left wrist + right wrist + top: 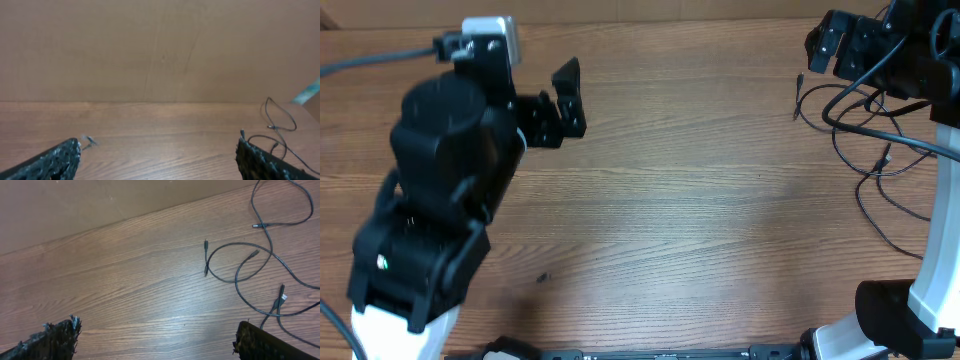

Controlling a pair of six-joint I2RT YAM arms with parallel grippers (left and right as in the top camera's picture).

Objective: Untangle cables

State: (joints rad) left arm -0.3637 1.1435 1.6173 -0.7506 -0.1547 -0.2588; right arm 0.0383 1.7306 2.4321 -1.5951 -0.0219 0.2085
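**Overhead view: two robot arms with open grippers above a wooden table, black cables at the table's far right**

Overhead, a brown wood-grain table (700,220) fills the picture. A plain brown wall (150,50) rises along the table's far edge.

The left arm (440,180), bulky and black with a white base, leans over the table's left side. The left gripper (568,100) points toward the far wall with its jaws spread wide. In the left wrist view nothing sits between its two dark fingertips (60,157), only bare tabletop.

The right arm (920,290) stands on a white base at the table's near right edge and reaches to the far right corner. The right gripper (155,340) also has its jaws wide apart and holds nothing. Its fingertips (260,342) frame the table surface in the right wrist view.

The cables (240,275) are a few thin black cords. They lie flat on the table at its far right, in loose loops that cross one another — some strands run under the right arm in the overhead view. Small plugs (205,244) end the cords, and one tip lies toward the table's middle, apart from the loops.

A tiny dark speck (542,278) sits on the table's near left part, beside the left arm.
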